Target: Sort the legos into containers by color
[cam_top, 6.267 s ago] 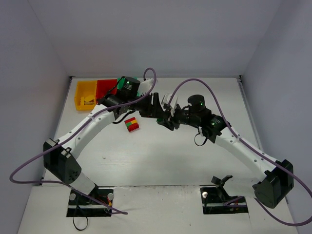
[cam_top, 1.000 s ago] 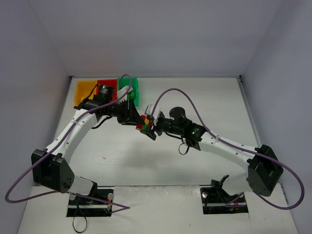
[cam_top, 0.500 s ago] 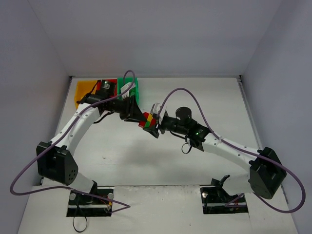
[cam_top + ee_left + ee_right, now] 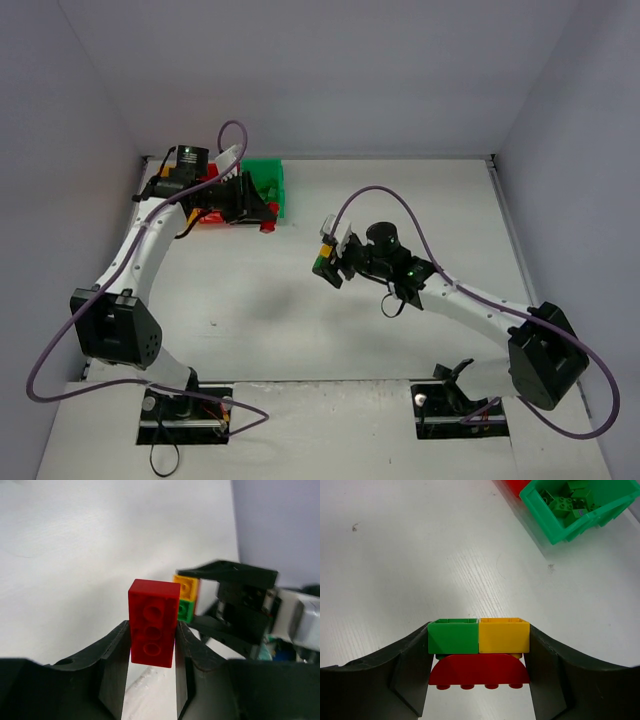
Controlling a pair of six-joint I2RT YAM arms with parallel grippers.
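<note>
Left hand (image 4: 152,647) clamps our red brick (image 4: 154,615), right hand (image 4: 479,685) grips the mixed clump (image 4: 479,647); next we need the red bin (image 4: 212,216)

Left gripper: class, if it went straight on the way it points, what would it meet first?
Probably the clump held by the right gripper, straight beyond the left gripper and its red brick; depth unclear.

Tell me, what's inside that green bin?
Several green bricks lie loose in the green bin, and no other colour shows among them. The bin's far end runs out of the right wrist view, so anything lying there cannot be seen.
</note>
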